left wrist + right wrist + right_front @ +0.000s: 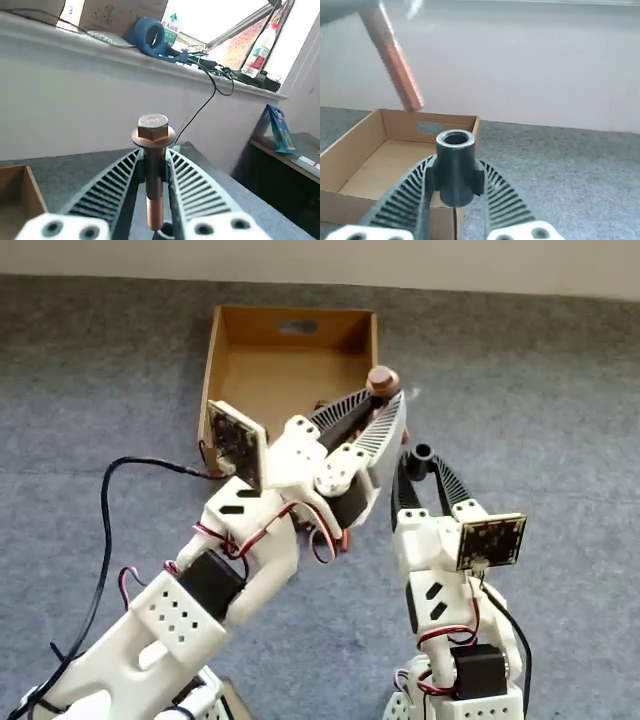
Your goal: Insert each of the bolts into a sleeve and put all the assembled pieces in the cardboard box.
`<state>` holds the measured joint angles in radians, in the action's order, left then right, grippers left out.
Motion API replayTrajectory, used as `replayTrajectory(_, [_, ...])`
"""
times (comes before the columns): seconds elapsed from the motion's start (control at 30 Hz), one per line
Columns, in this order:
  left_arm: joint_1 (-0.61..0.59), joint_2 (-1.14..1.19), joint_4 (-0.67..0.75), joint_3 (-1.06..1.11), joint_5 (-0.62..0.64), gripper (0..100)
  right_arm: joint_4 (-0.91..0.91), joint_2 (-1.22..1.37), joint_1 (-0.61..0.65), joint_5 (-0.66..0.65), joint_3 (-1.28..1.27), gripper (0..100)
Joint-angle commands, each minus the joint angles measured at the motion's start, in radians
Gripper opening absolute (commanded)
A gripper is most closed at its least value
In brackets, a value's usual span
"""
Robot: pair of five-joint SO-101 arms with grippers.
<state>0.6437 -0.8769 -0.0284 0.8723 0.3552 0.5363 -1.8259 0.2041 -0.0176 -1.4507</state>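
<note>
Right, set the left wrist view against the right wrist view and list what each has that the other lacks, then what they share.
Left wrist: the copper bolt's hexagonal flanged head, clamped in the left gripper, and a blue roll on the sill. Right wrist: the full length of the dark cylindrical sleeve held in the right gripper, and the brown cardboard box's inside floor. Shared: the bolt's shank, the sleeve's open mouth, a box wall, grey carpet.

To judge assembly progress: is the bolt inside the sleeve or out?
Out. The bolt hangs apart from the sleeve, whose mouth shows empty.
</note>
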Motion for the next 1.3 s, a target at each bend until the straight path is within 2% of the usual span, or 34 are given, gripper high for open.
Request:
replayTrajectory(0.0, [0.022, 0.036, 0.029, -0.005, -0.008, 1, -0.022, -0.005, 0.002, 0.011, 0.004, 0.6])
replayTrajectory(0.17, [0.070, 0.085, 0.031, -0.007, -0.008, 1, -0.022, -0.005, 0.002, 0.011, 0.004, 0.6])
replayTrajectory(0.4, [0.065, 0.090, 0.032, -0.021, -0.017, 1, -0.024, -0.005, 0.002, 0.011, -0.018, 0.6])
replayTrajectory(0.53, [0.047, 0.101, 0.032, -0.101, -0.083, 1, -0.024, -0.005, 0.002, 0.011, -0.016, 0.6])
replayTrajectory(0.9, [0.053, 0.275, 0.032, -0.263, -0.086, 1, -0.024, -0.005, 0.002, 0.011, -0.010, 0.6])
replayTrajectory(1.27, [0.053, 0.285, 0.025, -0.226, -0.083, 1, -0.024, -0.007, 0.002, 0.011, -0.010, 0.6])
